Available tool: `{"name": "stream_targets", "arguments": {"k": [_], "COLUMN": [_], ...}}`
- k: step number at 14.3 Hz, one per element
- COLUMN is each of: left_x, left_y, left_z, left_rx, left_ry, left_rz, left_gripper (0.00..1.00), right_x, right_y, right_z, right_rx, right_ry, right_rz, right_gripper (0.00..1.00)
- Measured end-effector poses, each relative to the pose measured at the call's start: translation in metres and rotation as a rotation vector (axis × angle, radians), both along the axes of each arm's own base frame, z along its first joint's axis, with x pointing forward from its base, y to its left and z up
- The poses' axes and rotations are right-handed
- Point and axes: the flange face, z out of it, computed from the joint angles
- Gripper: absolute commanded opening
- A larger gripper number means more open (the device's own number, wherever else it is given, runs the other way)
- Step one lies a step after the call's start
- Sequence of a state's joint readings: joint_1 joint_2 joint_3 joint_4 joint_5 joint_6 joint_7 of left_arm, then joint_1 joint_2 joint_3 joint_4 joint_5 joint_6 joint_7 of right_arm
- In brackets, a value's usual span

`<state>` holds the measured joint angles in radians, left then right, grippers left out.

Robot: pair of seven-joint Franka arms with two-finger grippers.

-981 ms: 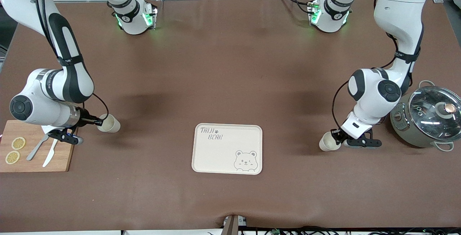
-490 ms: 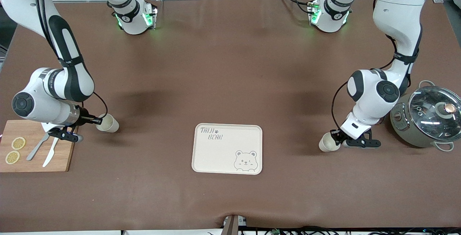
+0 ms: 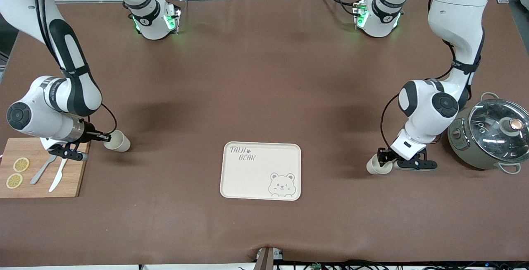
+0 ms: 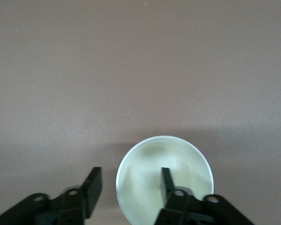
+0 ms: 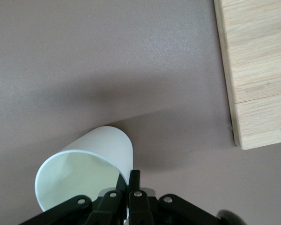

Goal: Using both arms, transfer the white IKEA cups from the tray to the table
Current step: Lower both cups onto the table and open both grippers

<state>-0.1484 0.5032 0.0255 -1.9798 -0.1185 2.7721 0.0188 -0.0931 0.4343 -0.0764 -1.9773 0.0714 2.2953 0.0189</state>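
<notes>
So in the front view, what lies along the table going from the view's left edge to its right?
Cutting board → right gripper on its cup → tray → second cup with the left gripper open around its rim → pot.

The only readable lettering stands on the cream tray, low in the middle of the front view. In the tray's upper left corner, hand-drawn outline capitals in two lines read "TAIJI" and, below it and set a little to the right, what looks like "NIWAI", with a small paw-print mark right after the first word. A winking bear face is drawn in the tray's lower right corner. No other text, number or brand can be read.
</notes>
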Motion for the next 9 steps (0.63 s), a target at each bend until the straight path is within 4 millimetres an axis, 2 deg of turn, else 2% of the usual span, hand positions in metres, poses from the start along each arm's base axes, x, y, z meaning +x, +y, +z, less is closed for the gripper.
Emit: {"name": "stream_targets", "arguments": {"k": [1, 3, 4, 5, 7, 9], "left_x": [0.002, 0.006, 0.008, 0.009, 0.009, 0.008], "left_y": [-0.001, -0.002, -0.003, -0.003, -0.004, -0.003], "left_z": [0.003, 0.012, 0.021, 0.031, 0.063, 0.114], "left_rx": [-0.001, -0.003, -0.005, -0.008, -0.014, -0.022], "left_ry": [-0.009, -0.029, -0.043, -0.048, -0.012, 0.064], "left_rz": [-0.001, -0.002, -0.002, -0.003, -0.010, -0.020], "left_gripper": [1.00, 1.00, 1.00, 1.00, 1.00, 1.00], "right_x": [0.000, 0.000, 0.000, 0.000, -0.001, -0.003], "right_y": [0.000, 0.001, 0.001, 0.000, 0.000, 0.001], "right_z": [0.000, 0.000, 0.000, 0.000, -0.001, -0.002], "right_rx": [0.000, 0.000, 0.001, 0.001, 0.001, 0.005], "right_ry": [0.000, 0.001, 0.001, 0.001, 0.003, 0.022], "right_rz": [0.000, 0.001, 0.001, 0.001, 0.000, 0.001], "right_gripper": [0.04, 0.36, 0.63, 1.00, 1.00, 1.00]}}
